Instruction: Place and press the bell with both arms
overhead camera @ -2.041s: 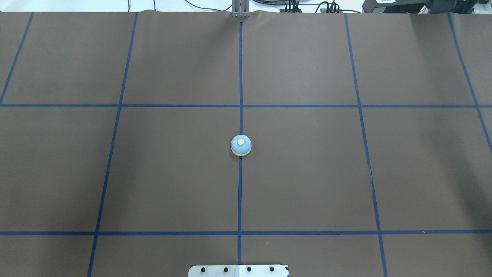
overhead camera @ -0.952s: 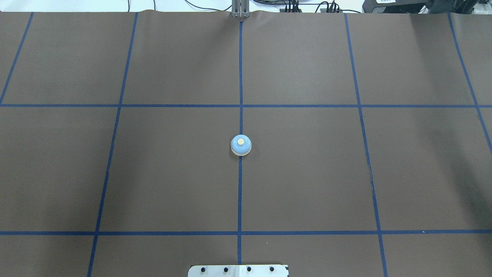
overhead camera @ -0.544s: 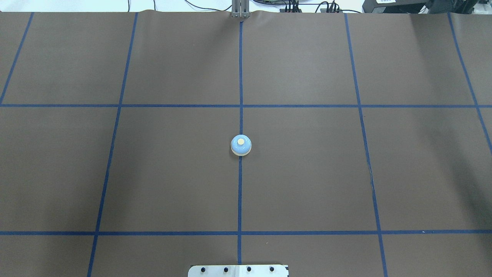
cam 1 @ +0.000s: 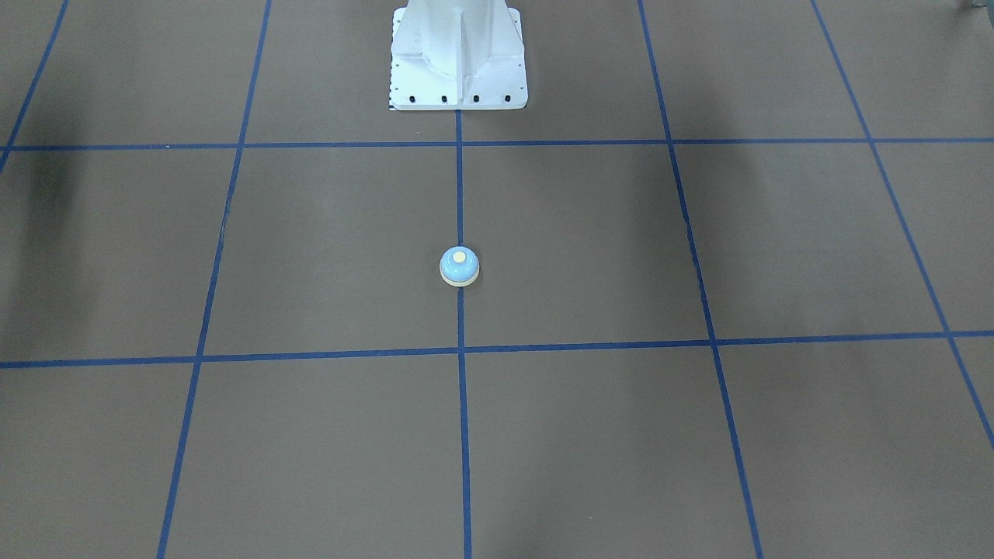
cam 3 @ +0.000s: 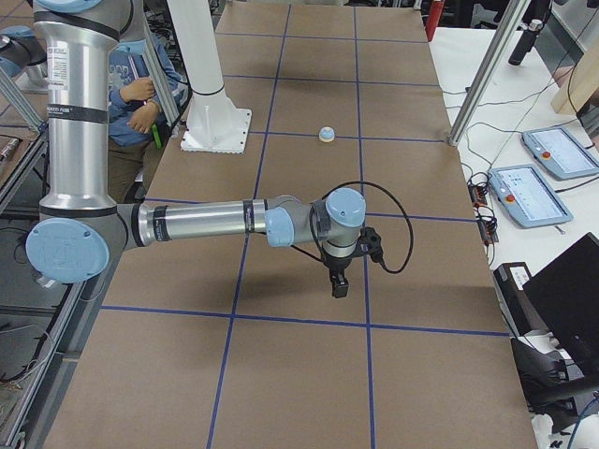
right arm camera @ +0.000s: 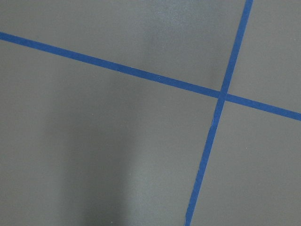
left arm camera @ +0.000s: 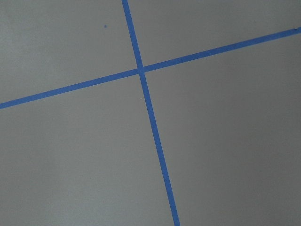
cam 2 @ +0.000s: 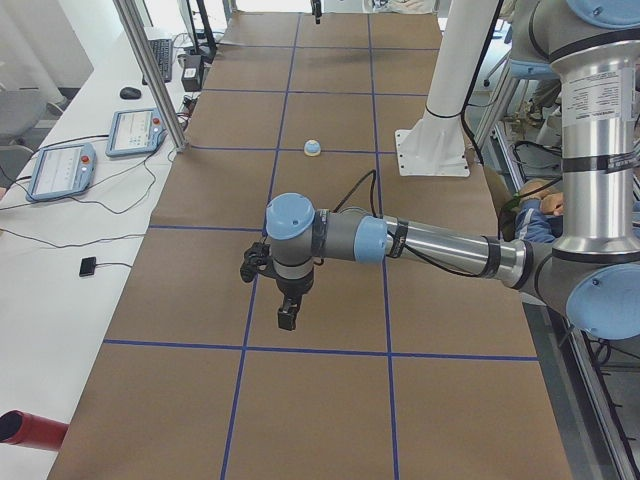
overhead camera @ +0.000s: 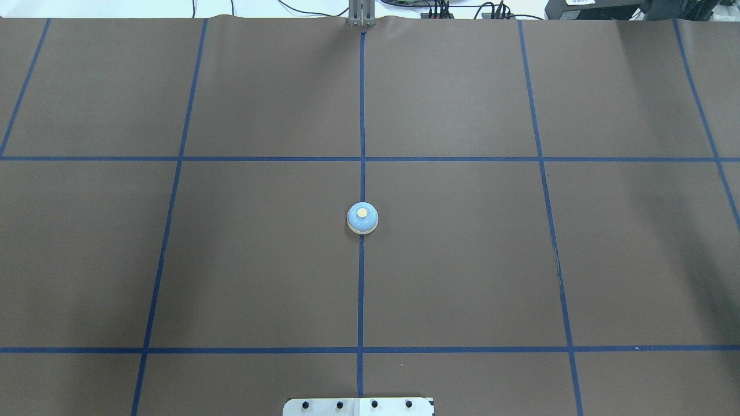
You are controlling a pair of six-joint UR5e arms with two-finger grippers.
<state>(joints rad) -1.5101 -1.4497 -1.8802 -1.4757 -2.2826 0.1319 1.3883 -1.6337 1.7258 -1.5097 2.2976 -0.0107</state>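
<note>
Brown paper with a grid of blue tape lines covers the table (cam 1: 590, 233). In the front-facing view the bell (cam 1: 459, 266) is seen upright on the middle tape line, well apart from the white pedestal (cam 1: 458, 62) at the far edge. From overhead, the bell (overhead camera: 362, 218) is found near the table's centre. In the left side view the left gripper (cam 2: 287, 318) is held over the paper, pointed down, far from the bell (cam 2: 313, 148); how wide its jaws stand cannot be told. In the right side view the right gripper (cam 3: 339, 285) is held likewise, well apart from the bell (cam 3: 326, 135), its opening also not to be told. By the left wrist camera only a tape crossing (left arm camera: 141, 71) is shown, and the same is shown by the right one.
</note>
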